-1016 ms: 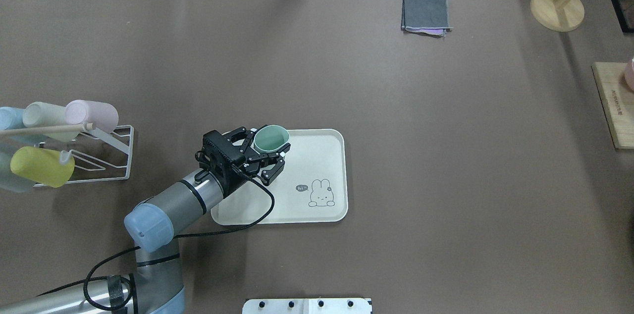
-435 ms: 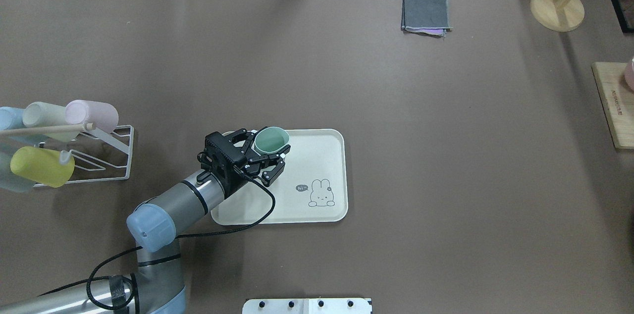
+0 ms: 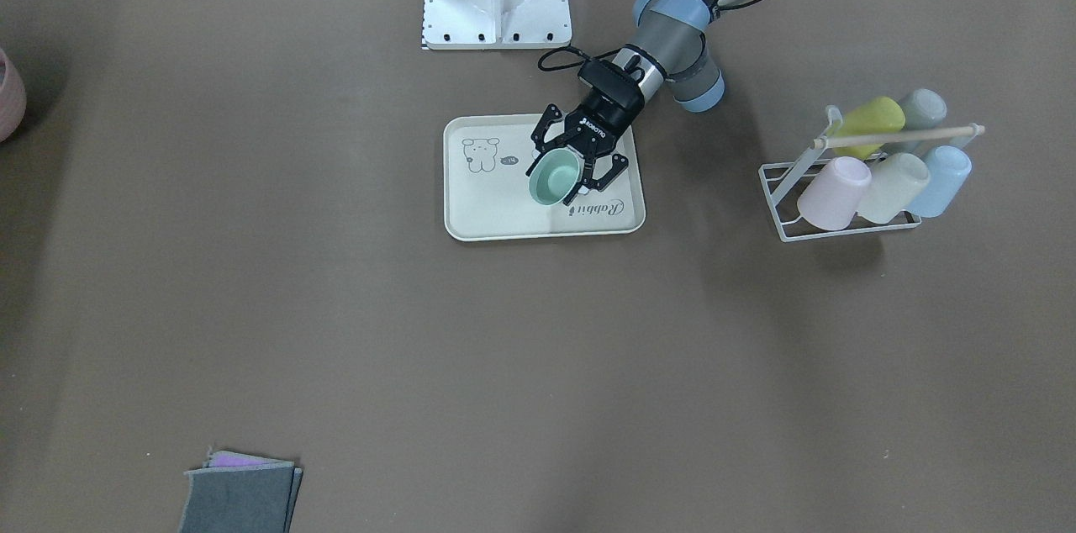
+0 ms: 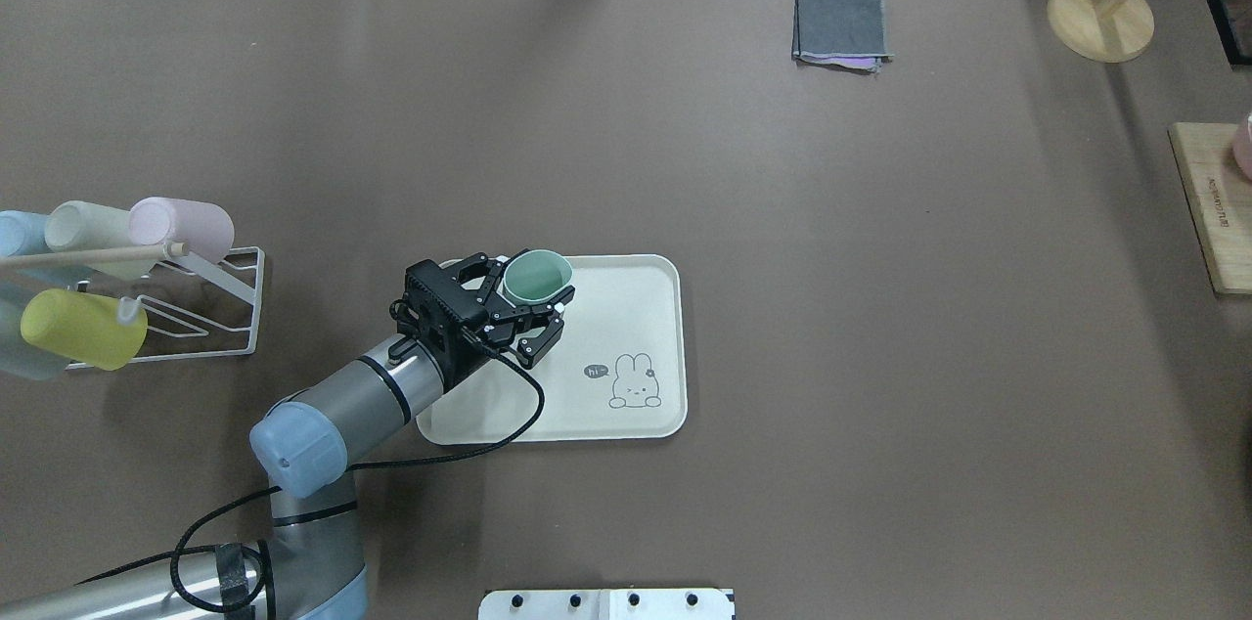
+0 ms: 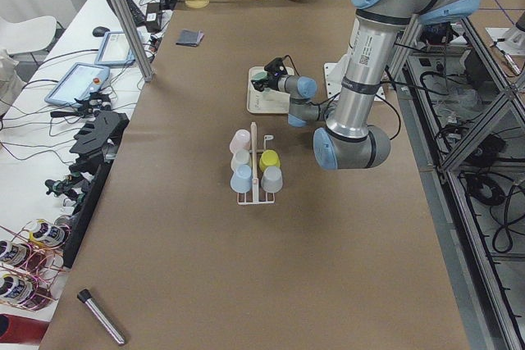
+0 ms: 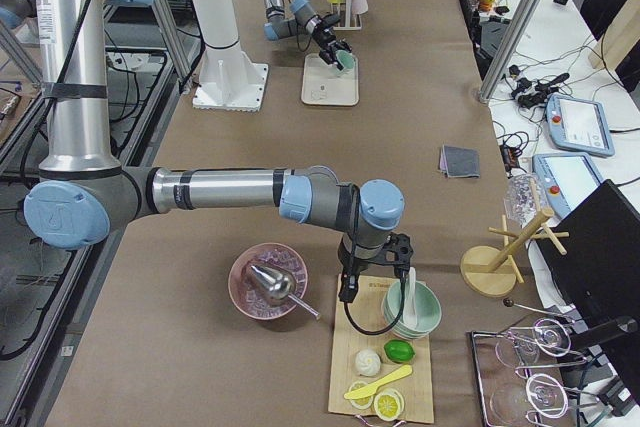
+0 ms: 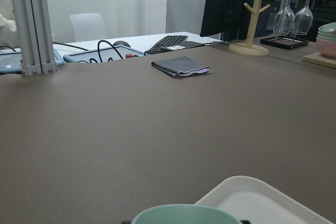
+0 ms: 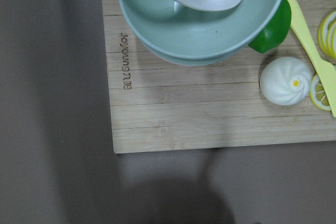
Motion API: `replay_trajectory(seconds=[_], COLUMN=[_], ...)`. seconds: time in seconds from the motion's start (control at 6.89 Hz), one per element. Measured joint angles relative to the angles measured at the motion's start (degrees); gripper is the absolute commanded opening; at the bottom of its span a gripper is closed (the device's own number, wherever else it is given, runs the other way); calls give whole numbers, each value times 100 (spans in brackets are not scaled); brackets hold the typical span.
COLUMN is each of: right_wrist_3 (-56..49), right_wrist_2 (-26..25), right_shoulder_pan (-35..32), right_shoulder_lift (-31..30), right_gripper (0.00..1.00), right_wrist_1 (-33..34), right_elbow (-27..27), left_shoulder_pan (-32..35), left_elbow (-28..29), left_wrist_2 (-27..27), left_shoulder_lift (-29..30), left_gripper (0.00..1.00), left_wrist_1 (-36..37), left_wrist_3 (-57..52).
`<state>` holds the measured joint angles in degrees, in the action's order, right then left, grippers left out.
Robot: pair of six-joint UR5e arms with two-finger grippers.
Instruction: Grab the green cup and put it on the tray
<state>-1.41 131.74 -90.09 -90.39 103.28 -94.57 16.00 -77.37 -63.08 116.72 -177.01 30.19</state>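
Observation:
The green cup (image 4: 536, 275) is held, mouth up, over the far middle of the cream tray (image 4: 626, 307). It also shows in the front view (image 3: 553, 178) over the tray (image 3: 496, 205). My left gripper (image 4: 531, 285) is closed on the cup, with its fingers on either side. The left wrist view shows the cup's rim (image 7: 184, 214) and a tray corner (image 7: 262, 198). My right gripper (image 6: 350, 282) hovers over a wooden board far to the right. It is open.
A white wire rack (image 4: 210, 302) to the tray's left holds several pastel cups (image 3: 874, 171). A folded grey cloth (image 4: 841, 25) lies far right, near a wooden stand (image 4: 1100, 19). The wooden board (image 8: 210, 114) carries green bowls with a spoon, a bun and lemon slices.
Almost nothing. The left arm's elbow shifted very slightly. The cup and the gripper closed on it stay where they were.

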Motion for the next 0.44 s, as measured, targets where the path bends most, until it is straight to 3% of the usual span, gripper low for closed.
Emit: replay_trajectory(seconds=[0.29, 0.44], right_wrist_3=[0, 0], right_wrist_2=[12, 15], right_shoulder_pan=[0, 0], right_shoulder_lift=[3, 3], right_gripper=[99, 99], right_wrist_1=[3, 1], right_elbow=[0, 8], left_shoulder_pan=[0, 0], left_elbow=[-5, -6], left_wrist_2=[-3, -3], left_shoulder_lift=[0, 0], left_gripper=[72, 79], left_wrist_1=[-1, -1], left_wrist_3=[-3, -4])
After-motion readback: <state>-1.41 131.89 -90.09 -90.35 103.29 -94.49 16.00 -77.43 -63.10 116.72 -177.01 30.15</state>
